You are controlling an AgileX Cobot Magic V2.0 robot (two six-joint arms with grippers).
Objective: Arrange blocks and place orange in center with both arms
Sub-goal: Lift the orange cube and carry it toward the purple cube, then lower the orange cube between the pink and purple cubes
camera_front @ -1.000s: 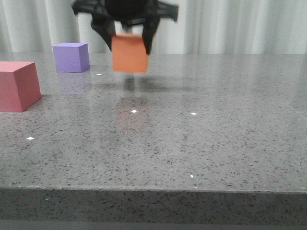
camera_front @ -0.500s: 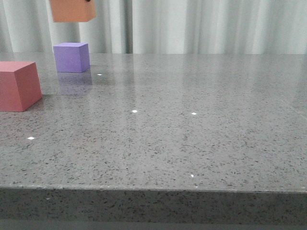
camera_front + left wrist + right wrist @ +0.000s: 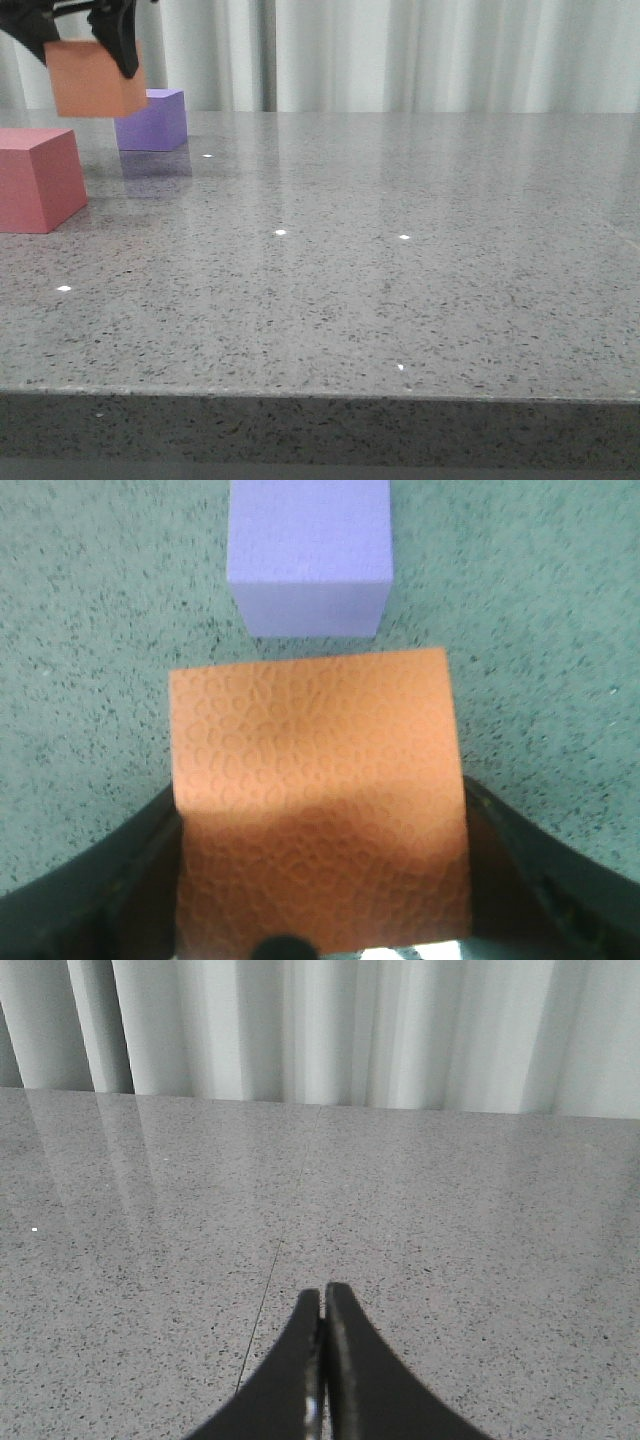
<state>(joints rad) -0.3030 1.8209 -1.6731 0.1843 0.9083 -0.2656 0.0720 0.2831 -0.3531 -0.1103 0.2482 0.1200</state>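
One matte orange foam-like cube point(image 3: 95, 80), upper left, clamped by my left gripper point(image 3: 82, 45); light, rigid, side-face hold; right gripper point(image 3: 322, 1360) closed, empty.

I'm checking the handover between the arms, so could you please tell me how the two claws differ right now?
The left claw is shut on the orange cube, holding it in the air above the table beside the purple cube; the right claw holds nothing. The left claw's fingers are spread across the cube's sides, while the right claw's fingers are pressed together. Both are black.
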